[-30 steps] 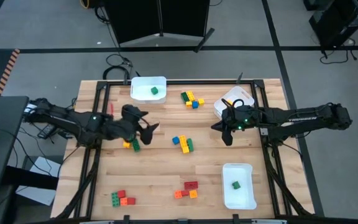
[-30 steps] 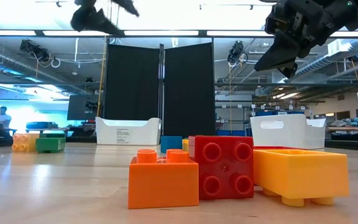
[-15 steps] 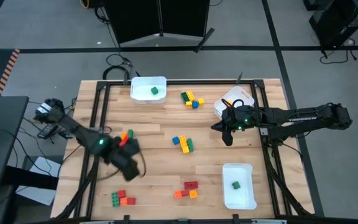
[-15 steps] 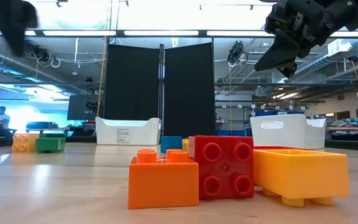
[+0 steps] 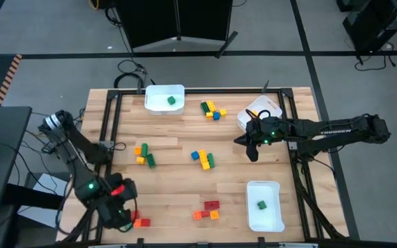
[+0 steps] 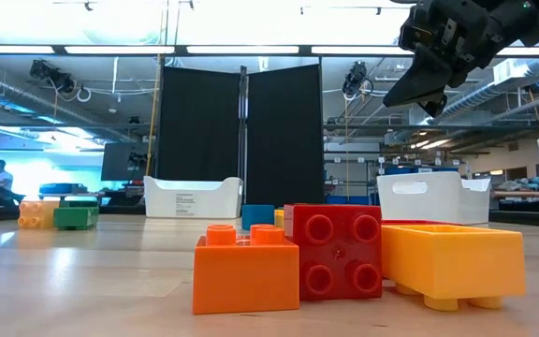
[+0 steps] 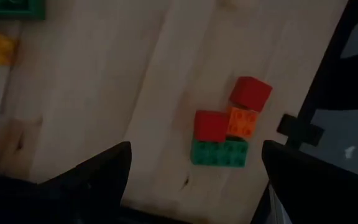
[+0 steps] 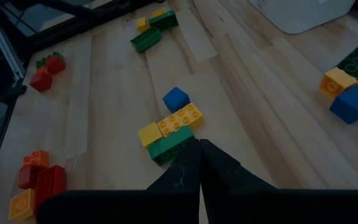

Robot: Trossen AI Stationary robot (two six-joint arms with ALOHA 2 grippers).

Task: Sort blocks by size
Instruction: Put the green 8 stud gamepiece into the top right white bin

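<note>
Blocks lie in clusters on the wooden table: red, orange and green ones (image 5: 138, 220) at the near left, also in the left wrist view (image 7: 219, 152); orange, yellow and green (image 5: 143, 155); blue, yellow and green (image 5: 202, 158); red and orange (image 5: 209, 210); a far cluster (image 5: 212, 109). My left gripper (image 5: 118, 209) is open and empty over the near-left cluster, its fingers wide apart (image 7: 196, 149). My right gripper (image 5: 251, 150) is shut and empty, held above the table right of the middle cluster (image 8: 173, 121); it also shows in the low view (image 6: 429, 84).
A white bin (image 5: 164, 98) at the far edge holds a green block. Another white bin (image 5: 264, 215) at the near right holds a green block. A third white bin (image 5: 262, 110) stands at the far right, beside my right arm. Bare wood lies between the clusters.
My left arm has swung from the middle-left of the table toward the near-left corner, and its gripper now stands over the near-left cluster and has left the low view. My right arm has kept still. No block has visibly moved.
</note>
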